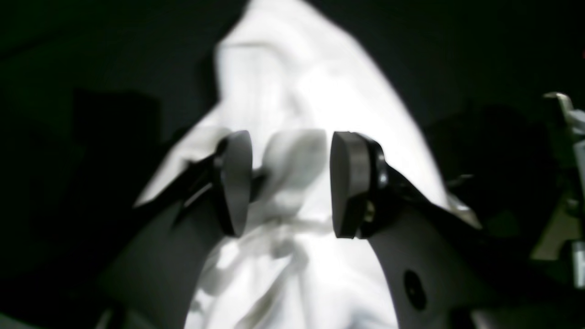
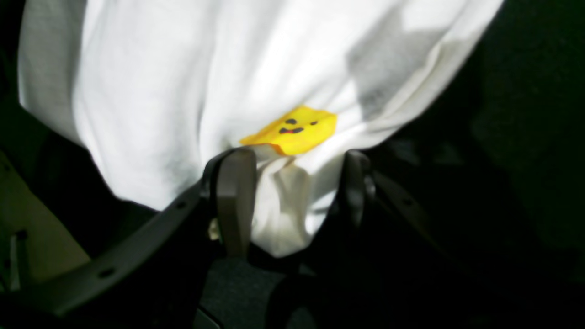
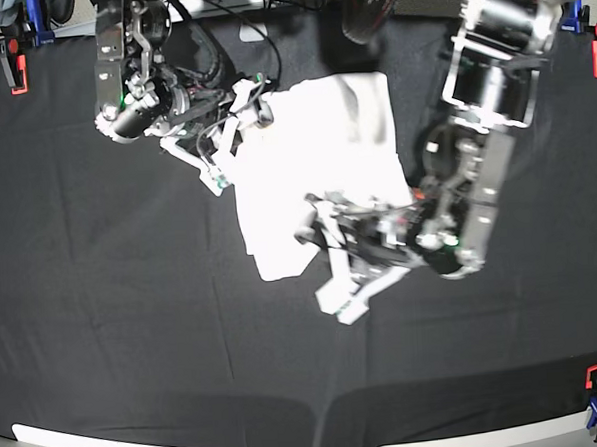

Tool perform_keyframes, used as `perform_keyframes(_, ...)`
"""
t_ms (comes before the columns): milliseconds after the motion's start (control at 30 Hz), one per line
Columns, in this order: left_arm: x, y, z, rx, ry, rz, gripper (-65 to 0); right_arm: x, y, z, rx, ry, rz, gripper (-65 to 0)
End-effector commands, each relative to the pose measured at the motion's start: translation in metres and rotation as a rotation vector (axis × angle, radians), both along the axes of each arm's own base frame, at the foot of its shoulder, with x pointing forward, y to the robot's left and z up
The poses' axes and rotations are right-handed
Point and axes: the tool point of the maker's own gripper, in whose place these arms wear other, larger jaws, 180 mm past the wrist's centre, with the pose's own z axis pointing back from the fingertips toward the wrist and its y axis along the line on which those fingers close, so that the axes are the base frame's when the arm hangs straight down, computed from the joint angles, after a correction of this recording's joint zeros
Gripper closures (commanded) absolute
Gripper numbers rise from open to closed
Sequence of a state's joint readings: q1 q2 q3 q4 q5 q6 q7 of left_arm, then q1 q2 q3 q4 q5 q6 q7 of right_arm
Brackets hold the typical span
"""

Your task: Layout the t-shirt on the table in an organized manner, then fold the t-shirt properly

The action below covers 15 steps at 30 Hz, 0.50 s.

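left gripper (image 1: 290, 183) jaws spread over white t-shirt (image 3: 311, 173), right gripper (image 2: 292, 201) spread at its hem

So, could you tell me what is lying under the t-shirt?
Under the t-shirt only the table and its black cloth show around it; anything directly beneath is covered.

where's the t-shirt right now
In the base view the t-shirt lies crumpled on the table, centre and slightly toward the far edge, between the right gripper and left gripper.
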<state>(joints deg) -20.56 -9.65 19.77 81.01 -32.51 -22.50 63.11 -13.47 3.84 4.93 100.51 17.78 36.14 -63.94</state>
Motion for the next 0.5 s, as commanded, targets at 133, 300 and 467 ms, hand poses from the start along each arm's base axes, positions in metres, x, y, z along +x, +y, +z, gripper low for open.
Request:
perform_keyframes(133, -0.008, -0.014, 0.056, -0.176, -0.094, -0.051, -26.2, 0.009, -0.021, 0.01, -0.051, -0.042, -0.037, -28.2)
perform_keyframes(300, -0.041, -0.006, 0.064, -0.194, -0.161, -0.117, -26.2, 0.03, -0.048, 0.053, -0.085, -0.191, -0.116, -28.2)
perform_keyframes(467, -0.057, 0.028, 0.068, -0.155, -0.279, -0.041, -25.5, 0.034, -0.073, 0.095, -0.033, -0.309, -0.208, -28.2)
